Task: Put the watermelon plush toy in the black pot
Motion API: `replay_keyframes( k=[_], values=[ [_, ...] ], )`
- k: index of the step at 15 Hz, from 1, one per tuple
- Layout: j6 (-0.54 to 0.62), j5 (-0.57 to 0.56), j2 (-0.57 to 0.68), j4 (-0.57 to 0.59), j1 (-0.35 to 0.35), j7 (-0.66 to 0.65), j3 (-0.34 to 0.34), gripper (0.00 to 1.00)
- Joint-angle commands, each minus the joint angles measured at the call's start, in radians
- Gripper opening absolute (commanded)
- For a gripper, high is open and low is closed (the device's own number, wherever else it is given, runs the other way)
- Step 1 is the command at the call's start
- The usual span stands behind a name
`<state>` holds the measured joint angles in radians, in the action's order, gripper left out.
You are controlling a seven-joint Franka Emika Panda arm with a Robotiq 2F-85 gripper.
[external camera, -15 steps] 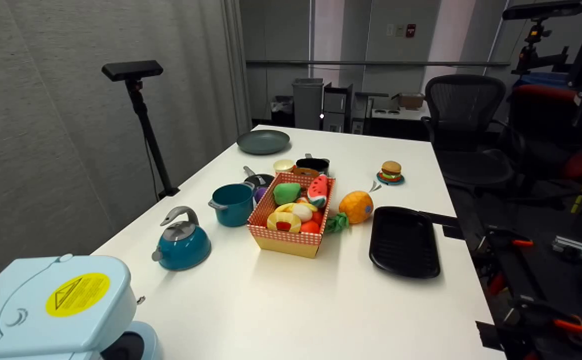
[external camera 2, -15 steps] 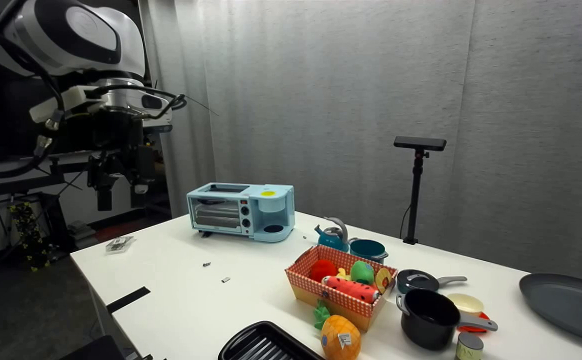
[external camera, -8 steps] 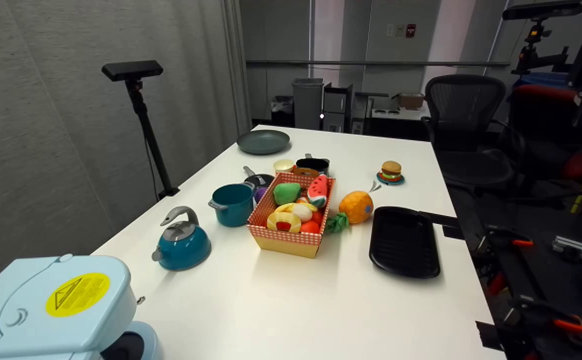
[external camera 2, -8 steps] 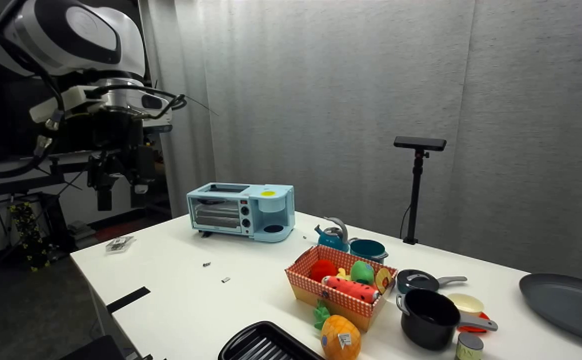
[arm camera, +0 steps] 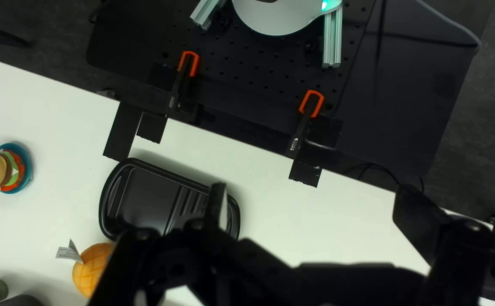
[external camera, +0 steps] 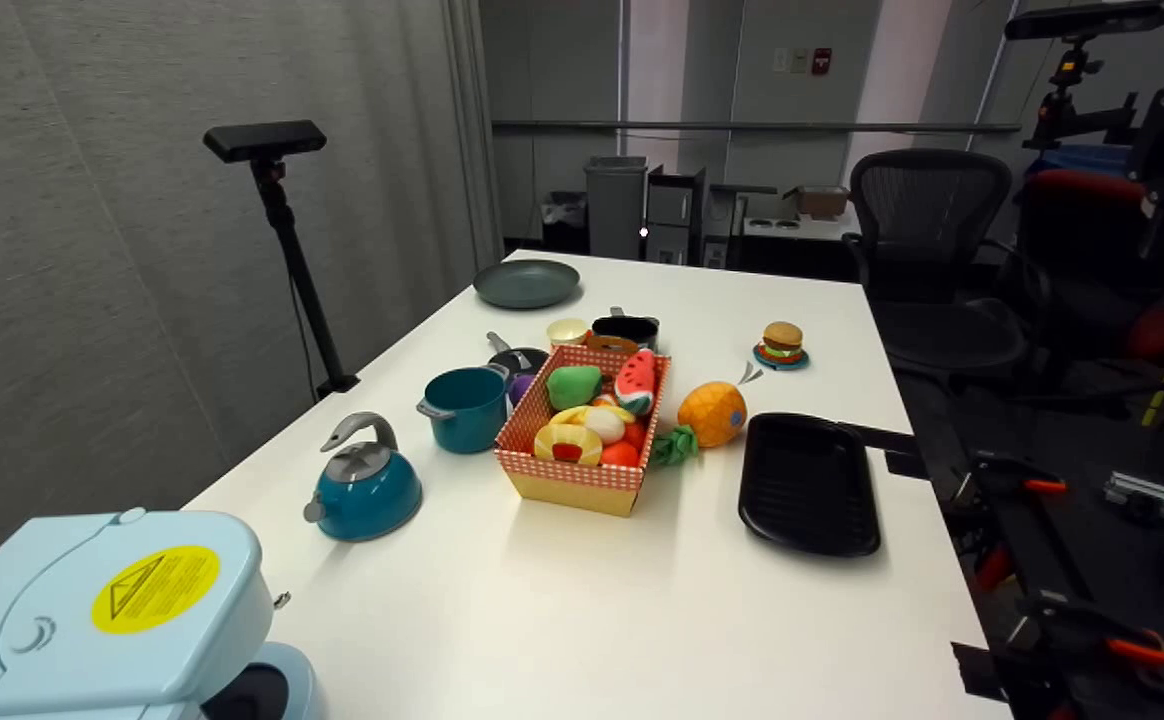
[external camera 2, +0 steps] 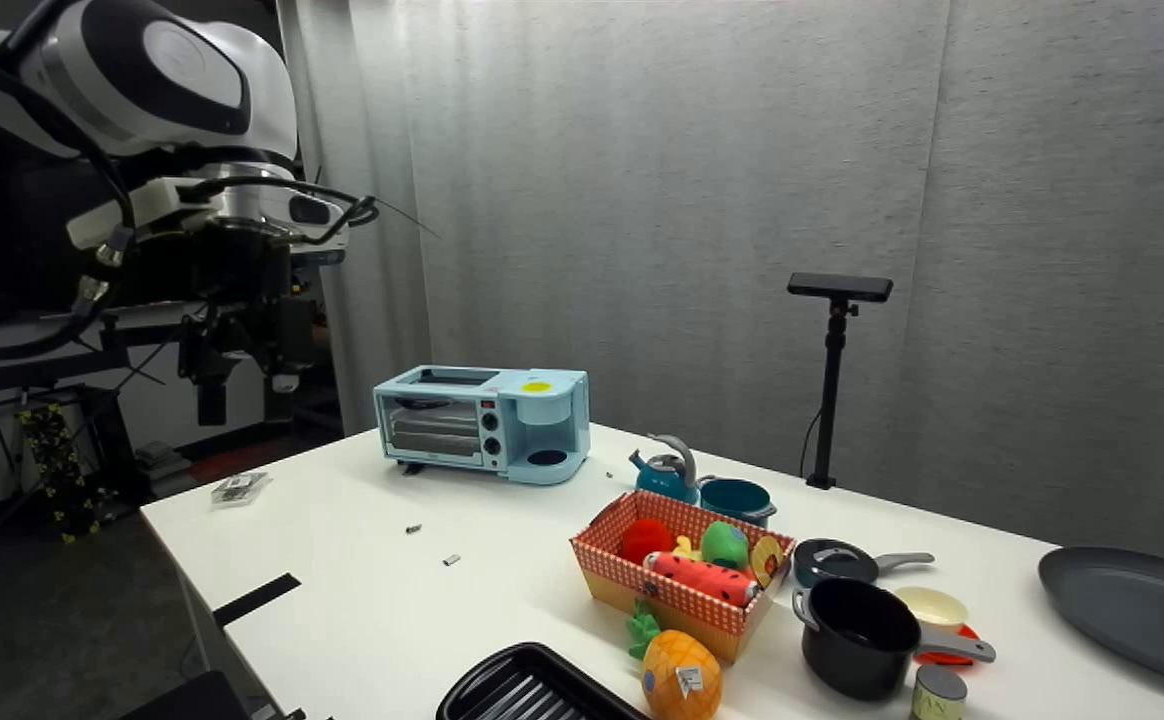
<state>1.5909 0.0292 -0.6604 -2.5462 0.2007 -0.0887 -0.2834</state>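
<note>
The watermelon plush toy (external camera: 637, 380) is a red slice with black seeds and a green rind. It lies in the toy basket (external camera: 567, 492) among other plush food, also seen in an exterior view as a red strip (external camera 2: 704, 578) along the basket side. The black pot (external camera 2: 854, 650) is round and black inside, with grey handles, and stands beside the basket; it also shows behind the basket (external camera: 627, 328). My gripper (external camera 2: 245, 400) hangs high near the table's edge, far from both. In the wrist view the gripper (arm camera: 315, 212) has wide-apart fingers with nothing between them. The toy is out of the wrist view.
A black rectangular tray (external camera: 810, 485) and a pineapple plush (external camera: 712, 415) lie near the basket. A teal pot (external camera: 467, 408), a kettle (external camera: 364, 490), a lidded pan (external camera 2: 837, 560), a can (external camera 2: 938, 692) and a large grey pan (external camera 2: 1142, 610) are around. A blue oven (external camera 2: 442, 425) stands at the back edge.
The arm and gripper have shifted slightly to the right and down in an exterior view over the last half second. The objects on the table have not moved.
</note>
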Motion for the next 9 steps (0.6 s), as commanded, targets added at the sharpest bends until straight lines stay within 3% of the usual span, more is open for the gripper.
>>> replay_keyframes(
  k=[1, 9],
  values=[
    [0.022, -0.018, 0.032, 0.017, -0.006, -0.005, 0.03, 1.0],
    [0.105, -0.016, 0.135, 0.044, -0.06, 0.004, 0.113, 1.0]
  ],
)
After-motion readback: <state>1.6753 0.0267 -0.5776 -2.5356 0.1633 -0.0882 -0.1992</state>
